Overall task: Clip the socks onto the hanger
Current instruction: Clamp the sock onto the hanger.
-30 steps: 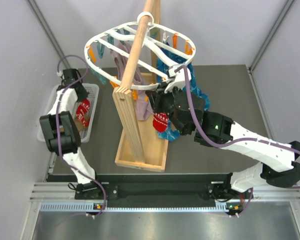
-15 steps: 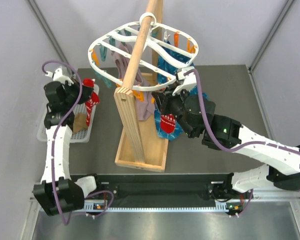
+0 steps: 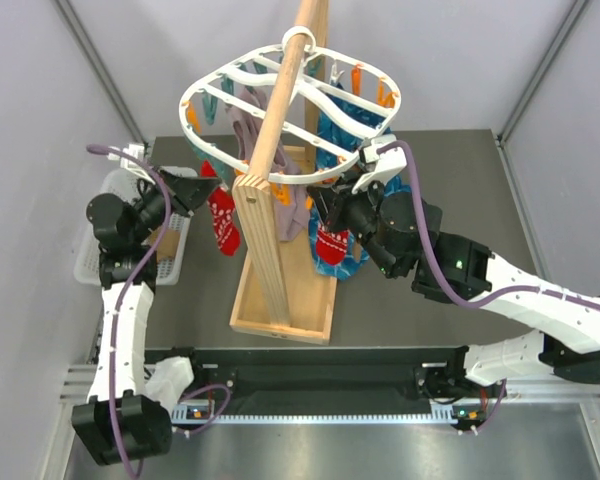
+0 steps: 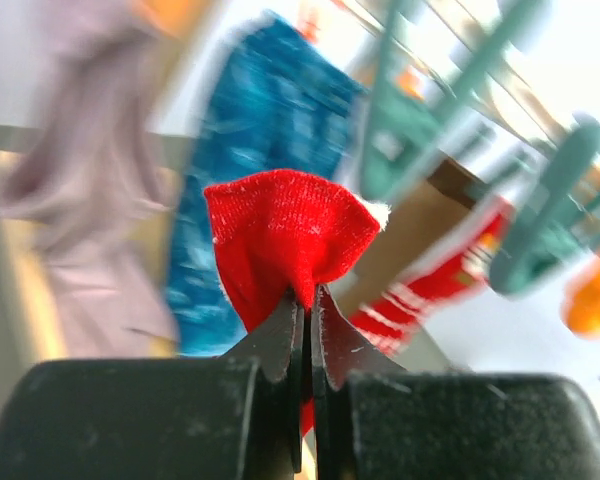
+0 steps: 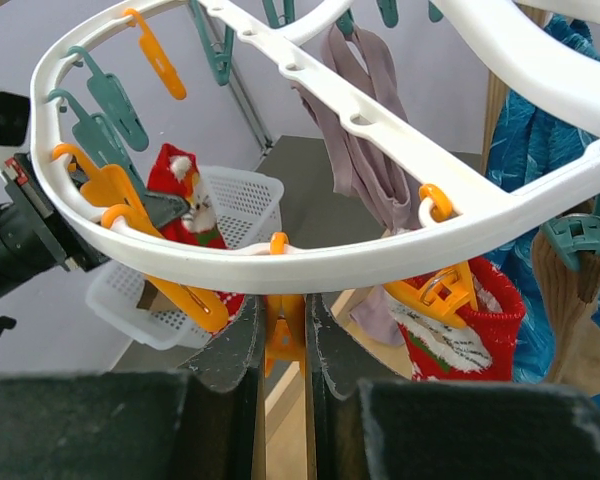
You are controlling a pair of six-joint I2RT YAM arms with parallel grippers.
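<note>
The left pincer [image 4: 305,300] is gripping a red sock [image 4: 285,225] by a pinched fold, holding it in the air just left of the wooden stand [image 3: 260,240], below the hanger [image 5: 310,262]. The right pincer [image 5: 283,322] is clamping closed on an orange peg [image 5: 283,345] dangling from the hanger's rim, beside a second red sock [image 5: 450,345] that is hanging already clipped.
</note>
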